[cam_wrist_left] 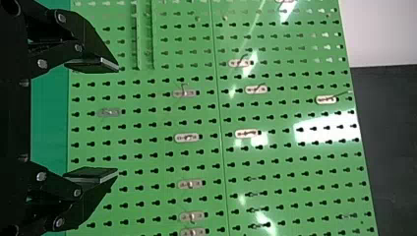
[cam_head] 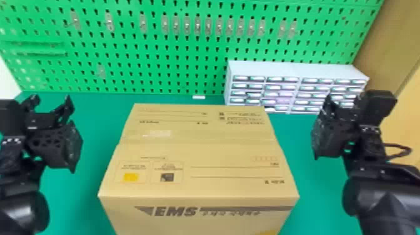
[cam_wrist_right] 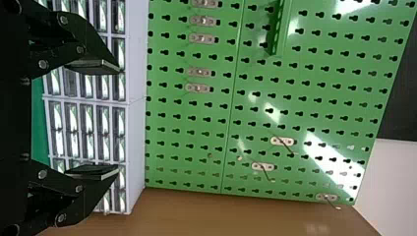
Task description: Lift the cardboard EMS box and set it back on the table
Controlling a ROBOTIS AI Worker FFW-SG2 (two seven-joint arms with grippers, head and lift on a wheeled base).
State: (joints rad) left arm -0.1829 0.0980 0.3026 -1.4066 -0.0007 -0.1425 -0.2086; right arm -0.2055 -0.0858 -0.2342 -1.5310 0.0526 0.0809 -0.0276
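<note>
The box (cam_head: 200,147) is sitting on the counter (cam_head: 97,125).
The left tool (cam_head: 51,101) and right tool (cam_head: 344,100) are hovering beside it, apart from it, both spreading their fingers; drawers (cam_head: 281,90) are standing behind, toward the right.

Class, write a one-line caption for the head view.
The EMS box sits on a green table between the open left gripper and the right gripper.

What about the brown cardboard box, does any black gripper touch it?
No, green tabletop separates left gripper and right gripper from the box.
</note>
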